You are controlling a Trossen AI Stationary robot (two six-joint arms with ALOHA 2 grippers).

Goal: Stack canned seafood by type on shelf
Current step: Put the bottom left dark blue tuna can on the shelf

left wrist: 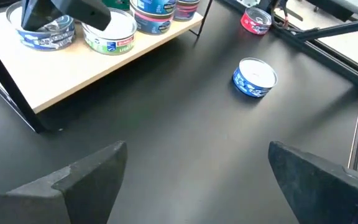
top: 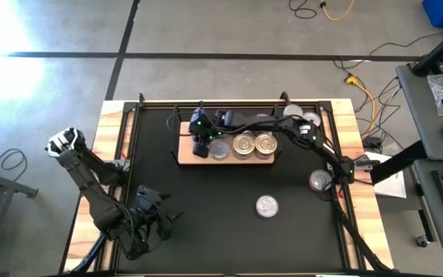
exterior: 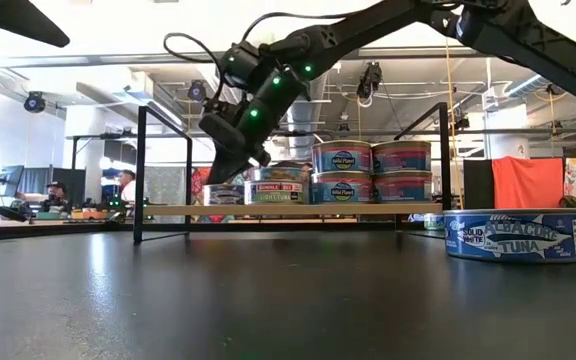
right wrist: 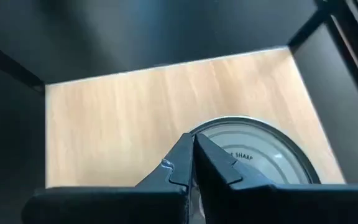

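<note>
1. Canned seafood, short round metal tins with shiny lids: most already sit on the shelf (top: 184, 156), a light-wood board with thin black frame ends, centre of the high view just above the middle.
2. Low view, centre: two double stacks stand on the board, a blue-labelled pair (exterior: 342, 172) and a reddish-sided pair (exterior: 401, 171) just right of it. Left of them, a single green-and-red labelled tin (exterior: 279, 190), and a blue-and-white tin (exterior: 224, 194) partly hidden by the arm.
3. Right gripper (top: 200, 143) is over the shelf's left end in the high view. Fingers pressed together, nothing between them; in its wrist view the tips (right wrist: 194, 163) sit just above the silver lid (right wrist: 253, 152) of that left tin. Touching or not, cannot tell.
4. Not yet shelved: a blue-labelled albacore tuna tin (top: 266, 205) alone on the black mat (top: 206, 208), lower right of centre; a red-sided tin (top: 319, 181) at the mat's right edge, close to the right arm; one or two more tins (top: 309, 118) near the upper right corner, half hidden.
5. Left gripper (top: 146, 223) waits at lower left of the high view, well apart from the shelf, fingers (left wrist: 86, 174) spread wide and empty, facing the tuna tin.
6. Judgement: well past halfway. Remaining: the loose tins need bringing over and matching to their kind.
</note>
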